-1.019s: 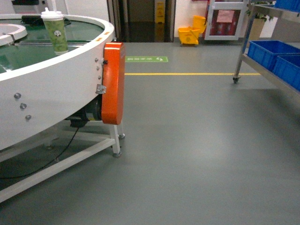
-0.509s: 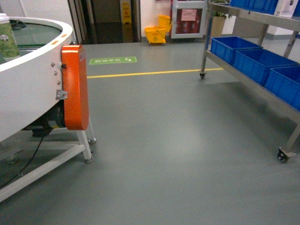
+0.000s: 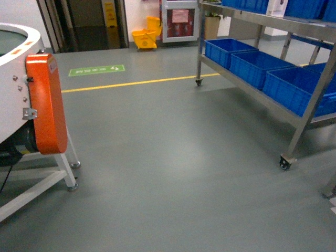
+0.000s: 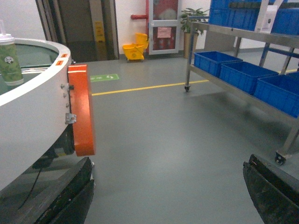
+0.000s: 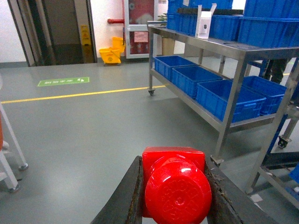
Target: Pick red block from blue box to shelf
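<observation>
A grey, smooth workshop floor (image 3: 173, 157) filled the robot's forward view, crossed by a thin yellow painted line (image 3: 136, 82). At left stood the round white conveyor table (image 4: 28, 116) with its orange plastic side guard (image 3: 46, 105); a green printed paper cup with a white lid (image 4: 9, 58) rested on the table's top. Along the right ran the tall stainless steel shelf (image 3: 273, 102) on castors, its tiers loaded with dark blue ribbed plastic crates (image 5: 229, 98). A yellow mop bucket (image 3: 144, 38) sat by the far doorway.

The small red plastic block (image 5: 174, 184) was held in the right gripper (image 5: 174, 196), clamped between the two dark fingers (image 5: 128, 196), which pressed against its left and right sides. Its round stud faced the wrist camera, so the stud axis ran back along the gripper. The left gripper (image 4: 168, 191) held nothing, its black fingers (image 4: 70, 196) spread wide apart above the floor.
</observation>
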